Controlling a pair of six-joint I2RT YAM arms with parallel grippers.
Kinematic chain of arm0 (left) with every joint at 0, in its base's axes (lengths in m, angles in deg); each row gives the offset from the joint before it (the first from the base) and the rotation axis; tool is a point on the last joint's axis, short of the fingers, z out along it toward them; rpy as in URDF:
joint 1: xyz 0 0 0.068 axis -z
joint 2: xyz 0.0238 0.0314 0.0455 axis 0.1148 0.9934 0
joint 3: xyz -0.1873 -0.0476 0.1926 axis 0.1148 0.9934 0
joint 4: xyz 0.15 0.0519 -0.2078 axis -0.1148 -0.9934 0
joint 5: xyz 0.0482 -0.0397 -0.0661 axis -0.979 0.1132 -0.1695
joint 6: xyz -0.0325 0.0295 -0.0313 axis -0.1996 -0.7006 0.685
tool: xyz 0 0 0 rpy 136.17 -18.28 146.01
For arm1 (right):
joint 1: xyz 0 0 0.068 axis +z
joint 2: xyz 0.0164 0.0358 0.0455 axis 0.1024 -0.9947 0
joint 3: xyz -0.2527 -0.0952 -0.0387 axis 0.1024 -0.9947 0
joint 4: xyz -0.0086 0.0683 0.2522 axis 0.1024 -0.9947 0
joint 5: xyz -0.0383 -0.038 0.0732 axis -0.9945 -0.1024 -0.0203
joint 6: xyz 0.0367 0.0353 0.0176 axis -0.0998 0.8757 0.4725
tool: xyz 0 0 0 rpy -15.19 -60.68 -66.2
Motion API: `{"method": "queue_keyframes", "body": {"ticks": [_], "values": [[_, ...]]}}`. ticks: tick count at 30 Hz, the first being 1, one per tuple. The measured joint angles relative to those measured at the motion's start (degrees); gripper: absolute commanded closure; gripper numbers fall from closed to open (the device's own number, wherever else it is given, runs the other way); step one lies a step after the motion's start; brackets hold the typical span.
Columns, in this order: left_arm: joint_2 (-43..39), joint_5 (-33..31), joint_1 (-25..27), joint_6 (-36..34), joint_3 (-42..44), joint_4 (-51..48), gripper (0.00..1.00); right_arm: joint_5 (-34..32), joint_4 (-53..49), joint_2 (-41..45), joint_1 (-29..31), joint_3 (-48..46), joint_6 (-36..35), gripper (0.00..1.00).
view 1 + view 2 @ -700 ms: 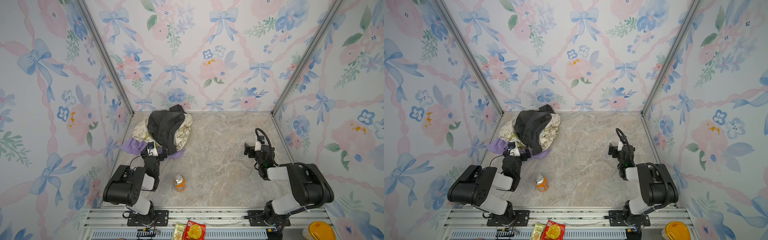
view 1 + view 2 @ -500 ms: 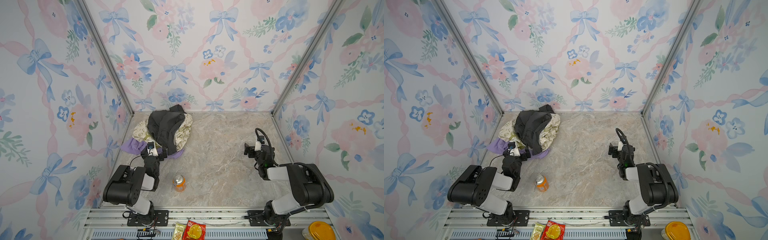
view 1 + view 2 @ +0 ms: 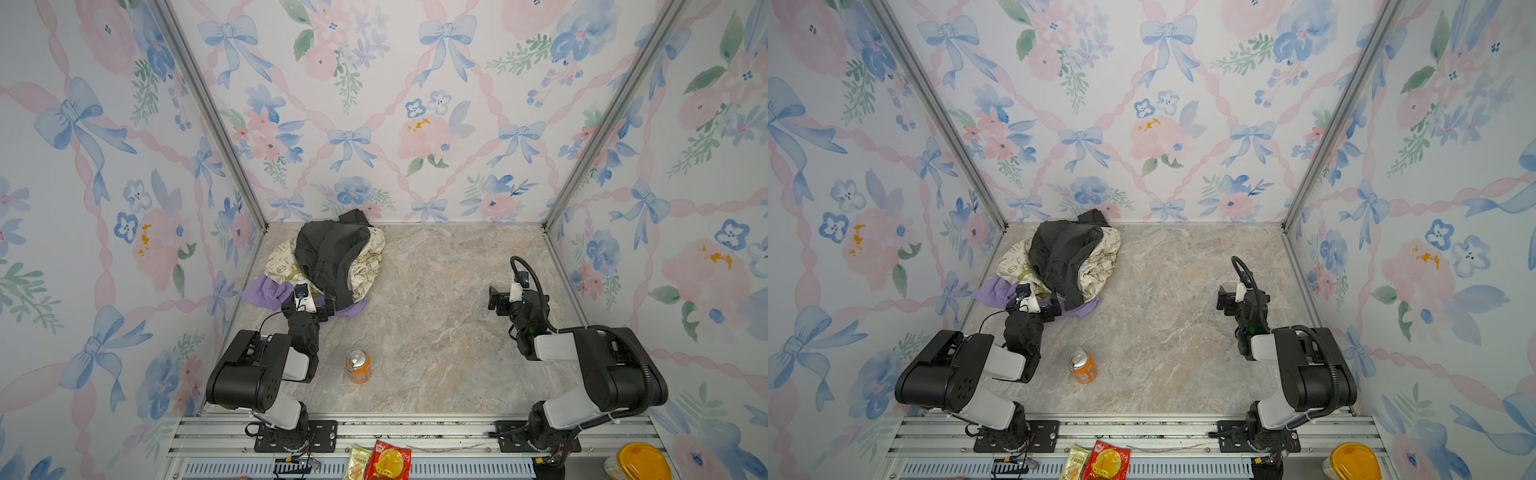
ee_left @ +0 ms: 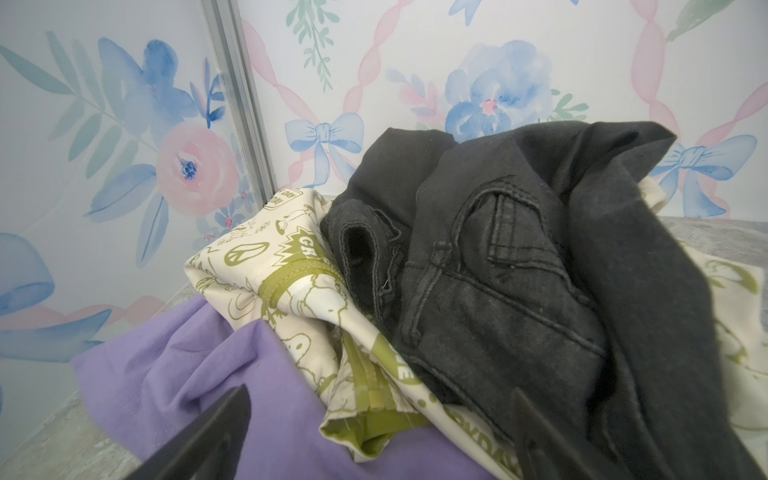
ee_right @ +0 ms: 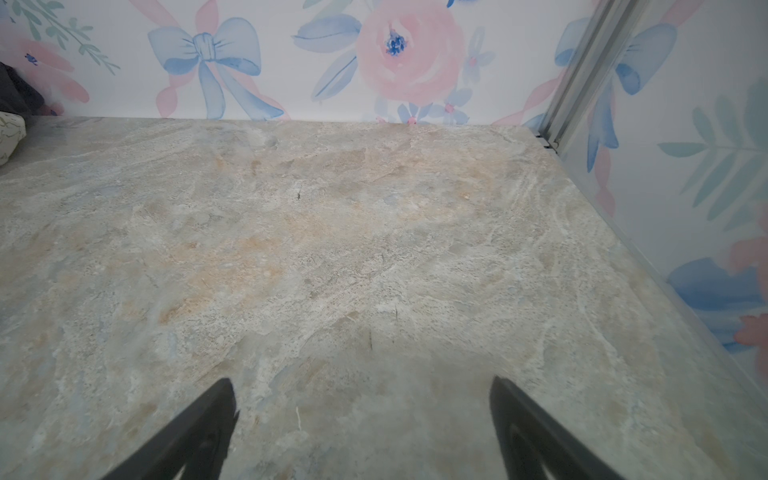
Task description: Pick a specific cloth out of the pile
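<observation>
Pile sat upper left of table in both top views. It held three garments:
- one dark grey garment on top
- one cream cloth beneath
- one lavender cloth lowest, showing at lower-left edge

One orange can stood lower centre.

Two grippers, both spread wide and empty:
- left gripper at pile's edge
- right gripper at right

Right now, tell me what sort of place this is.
Likely a staged robot test booth, not a real room: floral bow-print wallpaper panels in aluminium framing, a marble-look tabletop, and two black-and-white robot arms bolted to a metal rail.
</observation>
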Motion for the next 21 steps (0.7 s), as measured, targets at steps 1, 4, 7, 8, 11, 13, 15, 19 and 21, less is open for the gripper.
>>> {"method": "queue_keyframes", "body": {"ticks": [1, 4, 7, 8, 11, 13, 15, 19, 21], "values": [[0.00, 0.00, 0.00, 0.00, 0.00, 0.00, 0.02, 0.00, 0.00, 0.00, 0.00, -0.02, 0.00, 0.03], [0.00, 0.00, 0.00, 0.00, 0.00, 0.00, 0.02, 0.00, -0.02, 0.00, 0.00, 0.00, 0.00, 0.03], [0.00, 0.00, 0.00, 0.00, 0.00, 0.00, 0.02, 0.00, -0.02, 0.00, 0.00, 0.00, 0.00, 0.03], [0.00, 0.00, 0.00, 0.00, 0.00, 0.00, 0.02, 0.00, 0.00, 0.00, -0.02, 0.00, 0.00, 0.03], [0.00, 0.00, 0.00, 0.00, 0.00, 0.00, 0.02, 0.02, -0.02, 0.00, -0.02, 0.00, 0.00, 0.03], [0.00, 0.00, 0.00, 0.00, 0.00, 0.00, 0.02, 0.13, -0.02, 0.00, -0.02, 0.00, 0.00, 0.03], [0.00, 0.00, 0.00, 0.00, 0.00, 0.00, 0.02, 0.17, -0.02, 0.00, -0.04, 0.00, 0.00, 0.03], [-0.04, -0.09, 0.04, 0.00, 0.02, 0.02, 0.02, 0.87, -0.02, 0.00, -0.66, 0.00, 0.02, 0.03], [-0.85, -0.74, 0.66, -0.04, 0.26, -0.04, 0.02, 0.98, -0.24, 0.09, -0.79, 0.02, 0.04, 0.03]]}}
